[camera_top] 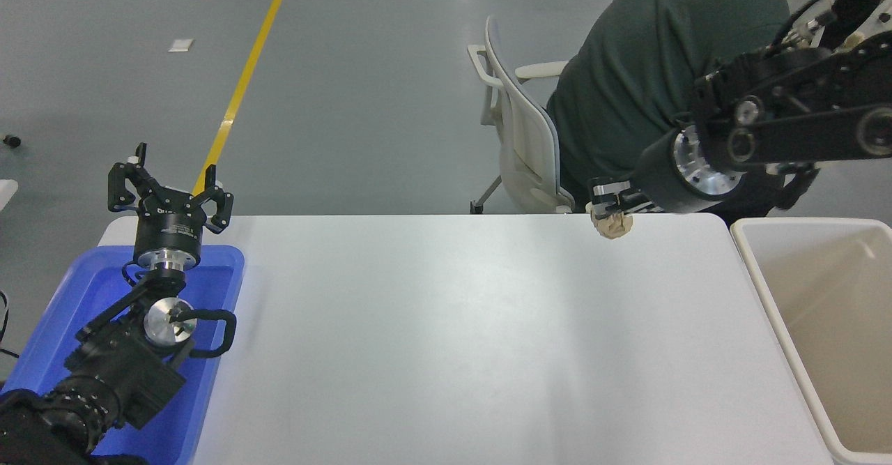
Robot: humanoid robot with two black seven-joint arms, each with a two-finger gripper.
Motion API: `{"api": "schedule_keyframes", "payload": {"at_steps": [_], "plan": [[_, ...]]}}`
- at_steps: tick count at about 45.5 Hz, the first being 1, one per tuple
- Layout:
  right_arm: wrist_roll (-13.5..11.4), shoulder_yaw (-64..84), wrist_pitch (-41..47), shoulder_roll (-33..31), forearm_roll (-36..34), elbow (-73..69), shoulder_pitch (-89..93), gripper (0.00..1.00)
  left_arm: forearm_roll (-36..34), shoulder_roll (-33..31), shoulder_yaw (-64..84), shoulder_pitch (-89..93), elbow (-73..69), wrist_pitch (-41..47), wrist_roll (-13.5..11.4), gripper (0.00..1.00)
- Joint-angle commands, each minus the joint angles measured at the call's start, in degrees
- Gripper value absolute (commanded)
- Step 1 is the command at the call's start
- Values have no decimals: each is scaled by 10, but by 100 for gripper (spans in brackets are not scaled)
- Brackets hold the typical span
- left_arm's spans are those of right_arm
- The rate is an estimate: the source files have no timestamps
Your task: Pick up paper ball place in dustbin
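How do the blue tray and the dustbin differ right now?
The blue tray is bright blue and sits at the table's left edge with the parked left gripper above it; the dustbin is cream-white with a beige inside and stands off the table's right end. The tray looks shallow, the dustbin deeper and larger. Both are rectangular with nothing visible inside; the right gripper holds the paper ball elsewhere.
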State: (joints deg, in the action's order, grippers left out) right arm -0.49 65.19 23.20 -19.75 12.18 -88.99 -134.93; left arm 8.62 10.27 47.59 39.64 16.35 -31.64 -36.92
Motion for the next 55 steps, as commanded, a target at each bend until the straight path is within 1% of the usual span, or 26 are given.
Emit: {"api": "schedule_keyframes", "payload": {"at_steps": [1, 7, 14, 22, 26, 28, 31, 38, 42, 47, 51, 55], "plan": [[-2, 36, 72, -40, 4, -7, -103, 7, 0, 0, 0, 0, 0, 0, 0, 99], [-3, 46, 73, -82, 35, -1, -109, 7, 0, 0, 0, 0, 0, 0, 0, 99], [-4, 47, 68, -171, 50, 36, -91, 7, 0, 0, 0, 0, 0, 0, 0, 99], [-2, 28, 68, -310, 63, 154, -11, 10, 0, 0, 0, 0, 0, 1, 0, 99], [-1, -19, 62, -386, 70, 236, 54, 10, 0, 0, 0, 0, 0, 1, 0, 99], [-2, -51, 53, -411, 70, 274, 99, 10, 0, 0, 0, 0, 0, 1, 0, 99], [-1, -114, 33, -432, 67, 331, 180, 10, 0, 0, 0, 0, 0, 0, 0, 99], [1, -283, -30, -432, 52, 454, 397, 9, 0, -1, 0, 0, 0, 1, 0, 99], [0, -398, -81, -411, 38, 507, 526, 9, 0, 0, 0, 0, 0, 0, 0, 99], [-2, -524, -168, -349, 36, 594, 665, 9, 0, 0, 0, 0, 0, 1, 0, 99], [-3, -609, -196, -285, 34, 686, 747, 9, 1, 0, 0, 0, 0, 0, 0, 99], [-4, -677, -208, -207, 22, 794, 808, 9, 1, 0, 0, 0, 0, 1, 0, 99]]}}
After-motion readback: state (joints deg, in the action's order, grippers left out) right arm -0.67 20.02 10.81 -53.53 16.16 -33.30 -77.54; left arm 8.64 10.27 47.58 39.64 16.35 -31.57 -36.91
